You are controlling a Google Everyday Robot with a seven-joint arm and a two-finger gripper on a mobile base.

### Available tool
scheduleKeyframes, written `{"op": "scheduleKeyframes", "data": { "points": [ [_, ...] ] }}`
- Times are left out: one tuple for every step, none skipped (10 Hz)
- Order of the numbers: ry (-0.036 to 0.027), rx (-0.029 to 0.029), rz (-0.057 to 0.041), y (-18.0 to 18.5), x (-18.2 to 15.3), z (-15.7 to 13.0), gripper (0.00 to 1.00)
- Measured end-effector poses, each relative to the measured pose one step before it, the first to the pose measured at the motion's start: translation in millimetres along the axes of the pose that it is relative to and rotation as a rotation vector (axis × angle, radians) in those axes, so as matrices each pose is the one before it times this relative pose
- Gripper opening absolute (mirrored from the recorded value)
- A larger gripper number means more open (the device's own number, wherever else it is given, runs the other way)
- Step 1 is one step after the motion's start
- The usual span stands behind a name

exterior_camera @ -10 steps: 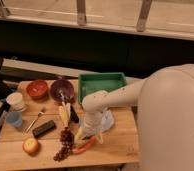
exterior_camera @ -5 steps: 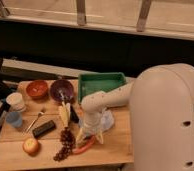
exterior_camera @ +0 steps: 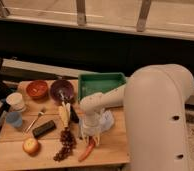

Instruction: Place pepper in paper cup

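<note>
Lowered jaws, seemingly closing around pepper (exterior_camera: 88, 149)

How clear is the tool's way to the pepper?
Probably clear: the tool is already down around the pepper, with nothing visible in the way, though the grapes lie close beside the pepper.
</note>
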Motion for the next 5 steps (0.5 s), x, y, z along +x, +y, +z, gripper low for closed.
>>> {"op": "scheduleKeyframes", "data": {
  "points": [
    [-0.00281, -0.00268, -0.00181, 1.57, -0.74, -1.11, 0.07],
    [0.00268, 0.00176, -0.00310, 1.31, 0.60, 0.41, 0.01],
    [-0.00350, 0.00223, 0.00281, -1.53, 0.63, -1.88, 0.00],
    [-0.02737, 0.01083, 0.02211, -8.38, 0.19, -9.74, 0.00],
    [-0.03968, 0.00865, 0.02547, -11.02, -3.05, -16.44, 0.00]
  ]
}}
